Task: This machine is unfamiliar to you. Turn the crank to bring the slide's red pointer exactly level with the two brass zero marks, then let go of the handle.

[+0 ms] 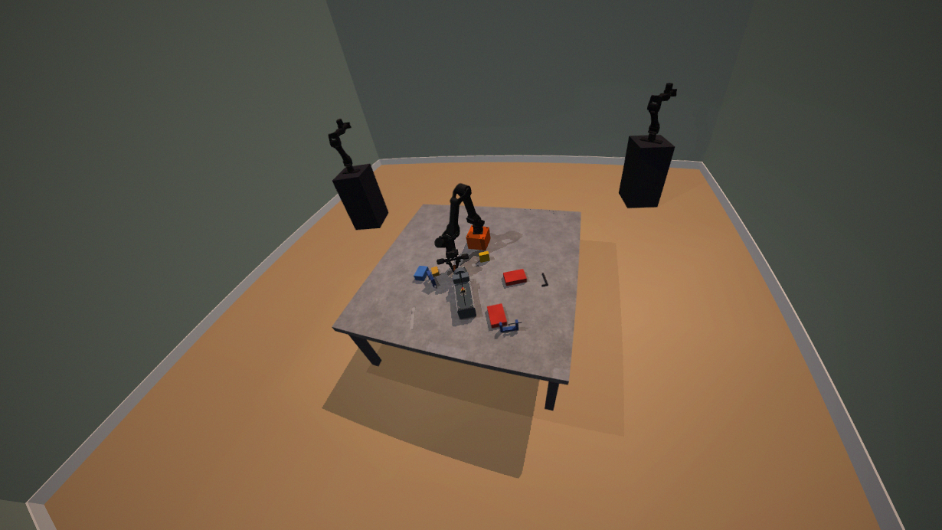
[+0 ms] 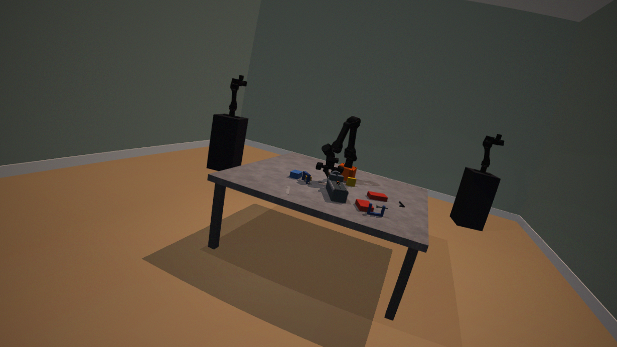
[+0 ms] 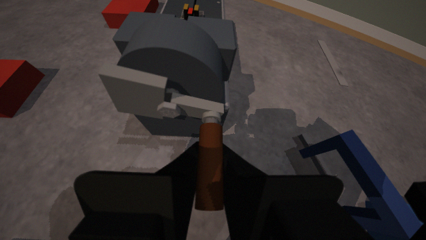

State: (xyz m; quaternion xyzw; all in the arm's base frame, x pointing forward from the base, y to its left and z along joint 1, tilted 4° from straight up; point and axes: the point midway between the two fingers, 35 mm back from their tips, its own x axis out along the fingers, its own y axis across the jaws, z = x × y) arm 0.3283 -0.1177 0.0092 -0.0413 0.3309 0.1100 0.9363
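Observation:
The grey machine (image 1: 465,299) (image 2: 336,191) (image 3: 177,38) stands on the table. In the wrist view its crank arm (image 3: 198,102) reaches from the hub to the right, with the orange-brown handle (image 3: 209,163) at its end. My gripper (image 3: 208,146) (image 1: 454,266) (image 2: 327,176) is shut on that handle, one finger on each side. The red pointer (image 3: 190,10) shows near the top of the wrist view, between two brass marks (image 3: 186,7) (image 3: 196,8). It looks close to level with them, but the housing partly hides the slide and I cannot tell exactly.
A blue clamp (image 3: 368,166) (image 1: 431,278) lies right of the handle in the wrist view, near a blue block (image 1: 421,272) (image 2: 296,174). Two red blocks (image 1: 514,276) (image 1: 497,315) lie on the machine's other side. A yellow block (image 1: 484,256) (image 2: 351,181) stands near the orange arm base (image 1: 478,238).

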